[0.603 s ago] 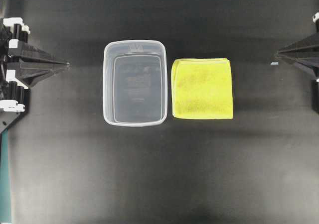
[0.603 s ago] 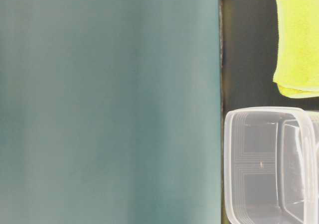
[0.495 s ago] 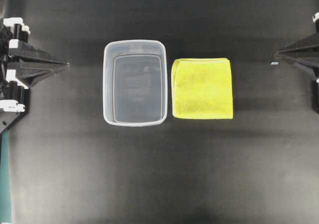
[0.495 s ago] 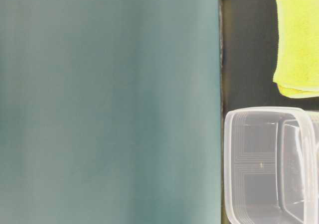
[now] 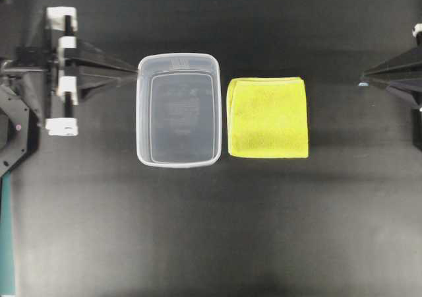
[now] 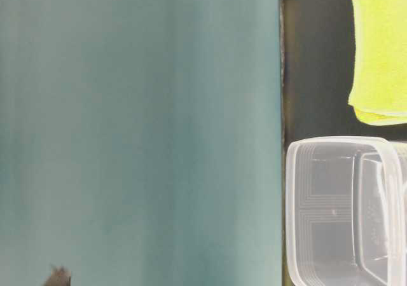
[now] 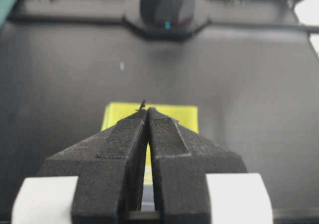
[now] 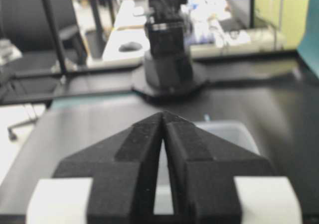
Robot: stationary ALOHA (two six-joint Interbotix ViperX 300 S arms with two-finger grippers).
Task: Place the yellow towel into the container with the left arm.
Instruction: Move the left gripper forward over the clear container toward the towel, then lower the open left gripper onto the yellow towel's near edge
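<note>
The yellow towel [image 5: 268,117] lies folded flat on the black table, just right of the container [image 5: 178,109], a clear empty tub. Both show at the right edge of the table-level view, the towel [image 6: 381,51] above the container [image 6: 346,210]. My left gripper [image 5: 135,68] is shut and empty, its tip at the tub's upper left rim. In the left wrist view the shut left gripper [image 7: 147,109] points at the towel [image 7: 112,113] beyond it. My right gripper [image 5: 362,80] is shut and empty at the far right edge, well apart from the towel; its wrist view shows the right gripper [image 8: 163,113] with tips together.
The black table [image 5: 211,231] stretches around both objects. A teal surface [image 6: 140,133] fills most of the table-level view. The opposite arm's base [image 7: 167,7] stands across the table in the left wrist view. Desks and a chair lie beyond the table in the right wrist view.
My left arm has swung out from the left edge toward the container, its tip now reaching the tub's rim. The right gripper, towel and container stay put.
</note>
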